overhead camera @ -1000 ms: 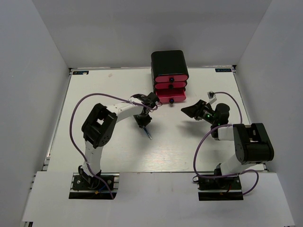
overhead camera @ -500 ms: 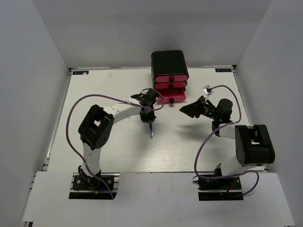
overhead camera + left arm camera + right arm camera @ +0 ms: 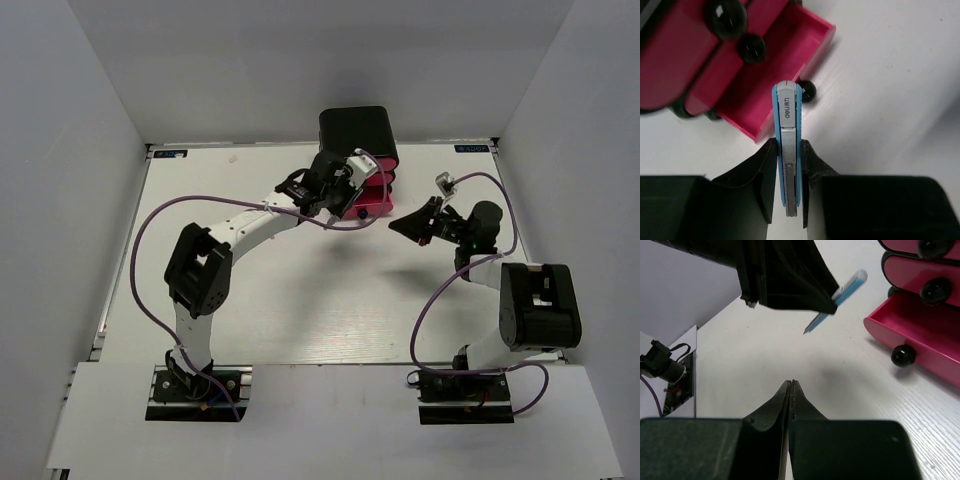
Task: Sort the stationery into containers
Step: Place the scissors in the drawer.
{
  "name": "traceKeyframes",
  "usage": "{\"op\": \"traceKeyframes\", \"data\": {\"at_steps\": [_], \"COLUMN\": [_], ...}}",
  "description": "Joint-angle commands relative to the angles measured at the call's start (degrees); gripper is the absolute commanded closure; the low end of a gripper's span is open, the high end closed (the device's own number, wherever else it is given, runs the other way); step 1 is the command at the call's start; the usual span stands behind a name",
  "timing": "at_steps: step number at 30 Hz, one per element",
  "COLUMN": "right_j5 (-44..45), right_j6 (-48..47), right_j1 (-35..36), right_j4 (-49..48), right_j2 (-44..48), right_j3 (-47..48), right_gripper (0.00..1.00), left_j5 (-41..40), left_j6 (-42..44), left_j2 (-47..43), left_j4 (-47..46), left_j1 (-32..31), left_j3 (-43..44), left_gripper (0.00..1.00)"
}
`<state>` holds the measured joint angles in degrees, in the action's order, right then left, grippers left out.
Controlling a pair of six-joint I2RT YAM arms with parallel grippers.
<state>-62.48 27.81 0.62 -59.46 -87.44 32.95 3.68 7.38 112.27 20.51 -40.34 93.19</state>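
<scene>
1 blue utility knife, in left jaws, overhangs the drawer rim (image 3: 819, 46); right jaws closed.

Blue utility knife with grey slider, pinched lengthwise in left gripper (image 3: 788, 150), aloft beside open bottom drawer (image 3: 810, 20). Black box (image 3: 355, 128) of 3 pink drawers, upper 2 shut.

Black rounded box with three pink drawers (image 3: 357, 130) blocks the white table (image 3: 300, 310) at 12 o'clock. Bottom pink drawer (image 3: 760, 95) juts toward 6, top open. Left fingers (image 3: 762, 175), clamped on slim blue utility knife, crowd the air over its 9 o'clock side. Right fingers (image 3: 775, 410), pressed together, sit at drawer's 3 o'clock, apart. Room free: centre to 6 o'clock, between both arms. White walls (image 3: 70, 200) close 9, 12, 3.
</scene>
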Motion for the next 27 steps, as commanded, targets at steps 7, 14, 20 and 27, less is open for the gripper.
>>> {"op": "traceKeyframes", "data": {"at_steps": [7, 14, 20, 27], "right_j5": [-0.9, -0.6, -0.5, -0.7], "right_j6": [-3.3, -3.3, -3.5, -3.4], "right_j1": [-4.3, -6.3, -7.2, -8.1], "right_j4": [1.2, 1.0, 0.8, 0.8], "right_j2": [1.9, 2.4, 2.4, 1.9], "right_j3": [1.5, 0.6, 0.4, -0.1], "right_gripper": [1.0, 1.0, 1.0, 1.0], "left_j5": [5.1, 7.9, 7.9, 7.9], "left_j6": [19.0, 20.1, 20.7, 20.7], "left_j2": [1.7, 9.4, 13.4, 12.2], "left_j4": [-20.8, -24.5, -25.5, -24.9], "left_j1": [1.1, 1.7, 1.7, 1.7], "left_j3": [2.0, 7.7, 9.6, 5.8], "left_gripper": [1.0, 1.0, 1.0, 0.99]}}
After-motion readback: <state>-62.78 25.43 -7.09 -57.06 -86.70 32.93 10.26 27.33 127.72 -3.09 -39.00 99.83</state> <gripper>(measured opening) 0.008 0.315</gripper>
